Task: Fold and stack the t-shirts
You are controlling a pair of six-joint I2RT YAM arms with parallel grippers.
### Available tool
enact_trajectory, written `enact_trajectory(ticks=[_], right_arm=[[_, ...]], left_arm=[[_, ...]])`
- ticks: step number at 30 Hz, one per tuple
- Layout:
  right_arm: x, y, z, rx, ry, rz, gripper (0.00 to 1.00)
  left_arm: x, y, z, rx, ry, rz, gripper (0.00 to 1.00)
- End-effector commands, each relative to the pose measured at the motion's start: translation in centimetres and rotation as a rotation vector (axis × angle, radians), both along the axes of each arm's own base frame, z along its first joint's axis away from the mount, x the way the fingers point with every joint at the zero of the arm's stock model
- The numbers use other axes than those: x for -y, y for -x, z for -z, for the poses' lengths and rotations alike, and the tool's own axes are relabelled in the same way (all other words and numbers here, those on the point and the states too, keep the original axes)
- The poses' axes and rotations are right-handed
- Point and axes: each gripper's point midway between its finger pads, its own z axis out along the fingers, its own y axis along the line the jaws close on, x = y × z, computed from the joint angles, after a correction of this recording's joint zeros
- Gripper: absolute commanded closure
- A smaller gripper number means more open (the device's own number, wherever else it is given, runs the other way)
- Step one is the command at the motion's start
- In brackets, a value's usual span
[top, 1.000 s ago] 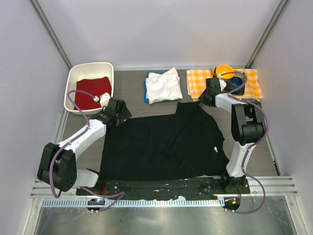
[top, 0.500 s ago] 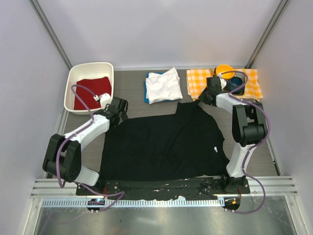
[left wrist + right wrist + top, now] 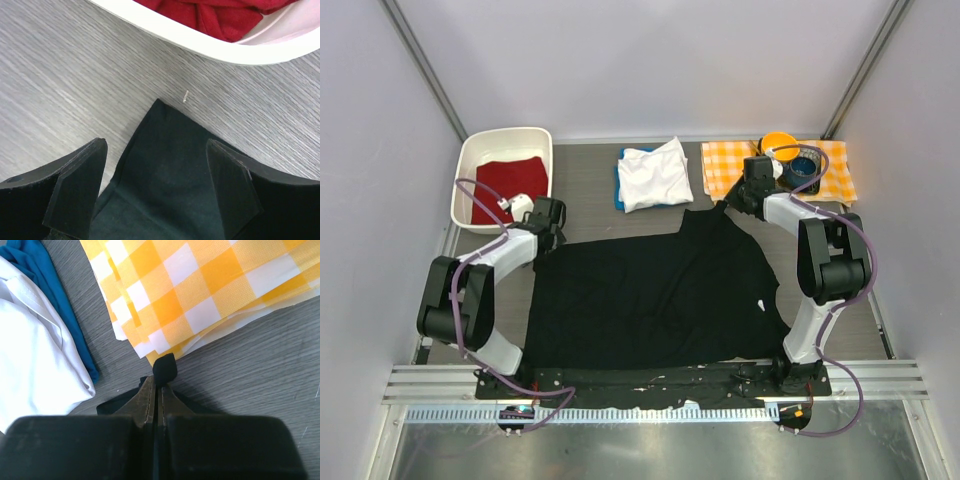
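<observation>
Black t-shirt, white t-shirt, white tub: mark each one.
black t-shirt [image 3: 650, 300]: top external view, middle of its spread body.
white t-shirt [image 3: 655, 175]: top external view, centre of the folded cloth.
white tub [image 3: 510, 143]: top external view, inner far wall.

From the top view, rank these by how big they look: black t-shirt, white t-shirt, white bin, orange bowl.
1. black t-shirt, by far the largest
2. white bin
3. white t-shirt
4. orange bowl, smallest, though part of it is covered

All sit at table level, so nearness matters little.
</observation>
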Motion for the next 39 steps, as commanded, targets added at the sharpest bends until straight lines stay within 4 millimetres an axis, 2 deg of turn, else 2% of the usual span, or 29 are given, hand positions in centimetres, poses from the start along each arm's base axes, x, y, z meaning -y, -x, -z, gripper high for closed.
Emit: enact_trajectory(ticks=[1, 5, 13, 16, 17, 22, 24, 25, 26, 28, 29, 30, 32, 34, 35, 37, 38, 39], right_arm=[[-0.4, -0.9, -3.0, 0.095, -0.013, -0.024, 0.99], [-0.5, -1.0, -3.1, 0.099, -0.010, -0.029, 0.99], [-0.5, -0.9, -2.9, 0.096, -0.007, -0.033, 0.99], [-0.5, -0.9, -2.9, 0.096, -0.007, -0.033, 0.99], [-0.4, -0.9, -3.1, 0.101, -0.008, -0.031, 0.99], [-0.4, -0.8, -3.7, 0.113, -0.007, -0.033, 0.99], [-0.4, -0.8, -3.9, 0.118, -0.006, -0.032, 0.99], [-0.4, -0.8, -4.0, 0.119, -0.005, -0.034, 0.99], [-0.5, -0.7, -4.1, 0.119, -0.007, -0.035, 0.99], [-0.5, -0.6, -4.3, 0.124, -0.003, -0.036, 0.99], [-0.3, -0.6, -4.5, 0.130, 0.010, -0.029, 0.99], [-0.5, -0.4, -4.5, 0.125, 0.026, -0.032, 0.99], [-0.1, -0.2, -5.5, 0.145, 0.081, -0.018, 0.99], [-0.7, 0.3, -6.4, 0.159, 0.118, -0.027, 0.99], [-0.7, 0.5, -7.6, 0.183, 0.139, -0.029, 0.99], [-0.5, 1.2, -8.5, 0.186, 0.176, -0.007, 0.99], [-0.3, 1.6, -10.1, 0.212, 0.183, 0.002, 0.99], [0.1, 2.1, -10.4, 0.209, 0.196, 0.016, 0.99]], left_arm=[[0.7, -1.7, 0.9, 0.055, 0.037, 0.031, 0.17], [1.1, -2.2, 2.0, 0.055, 0.060, 0.037, 0.20], [0.2, -2.6, 2.1, 0.054, 0.075, -0.004, 0.27], [-0.1, -2.8, 2.3, 0.051, 0.086, -0.022, 0.37], [-0.1, -3.0, 2.3, 0.053, 0.086, -0.023, 0.44], [-0.6, -3.3, 2.1, 0.051, 0.077, -0.039, 0.56], [-0.7, -3.4, 2.1, 0.049, 0.070, -0.038, 0.64], [-0.8, -3.5, 2.0, 0.053, 0.068, -0.042, 0.69], [-0.9, -3.5, 2.0, 0.054, 0.062, -0.044, 0.80], [-1.1, -3.6, 1.9, 0.056, 0.057, -0.049, 0.90], [-1.1, -3.6, 1.8, 0.058, 0.055, -0.051, 0.99], [-1.1, -3.7, 1.8, 0.058, 0.054, -0.052, 1.00], [-1.1, -3.6, 1.7, 0.068, 0.057, -0.048, 1.00], [-1.0, -3.4, 1.7, 0.074, 0.064, -0.041, 1.00], [-0.9, -3.5, 1.2, 0.092, 0.071, -0.038, 1.00], [-0.8, -3.3, 0.8, 0.103, 0.078, -0.025, 1.00], [-0.7, -3.3, -0.2, 0.129, 0.085, -0.020, 1.00], [-0.7, -3.2, -0.8, 0.142, 0.088, -0.014, 1.00]])
